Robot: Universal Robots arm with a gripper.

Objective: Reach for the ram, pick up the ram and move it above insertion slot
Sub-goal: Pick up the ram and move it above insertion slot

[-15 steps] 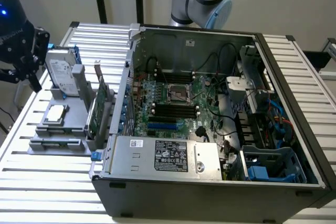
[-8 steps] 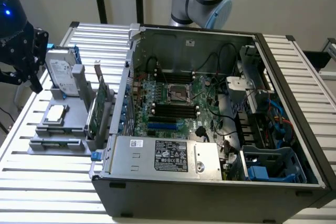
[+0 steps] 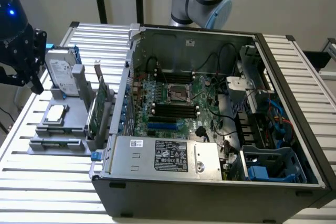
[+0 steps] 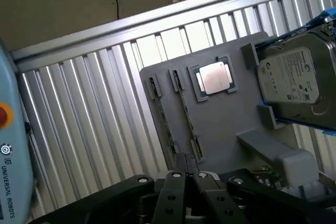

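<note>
Two rams stand on edge in the grey holder tray (image 4: 220,129), seen as thin greenish strips: one ram (image 4: 161,121) and a second ram (image 4: 188,119) beside it. In the exterior view the ram (image 3: 59,142) lies at the tray's near end. My gripper (image 4: 188,179) hangs above the tray edge close to the rams, its fingers (image 4: 176,192) pressed together and holding nothing. From the exterior view the gripper (image 3: 37,80) is at the far left, beside the tray. The motherboard's black slots (image 3: 173,109) lie inside the open case.
A CPU (image 4: 214,77) and a silver hard drive with blue rails (image 4: 296,74) sit on the same tray. A green expansion card (image 3: 97,109) stands between the tray and the case wall (image 3: 123,103). The slatted metal table (image 3: 47,182) stretches around them.
</note>
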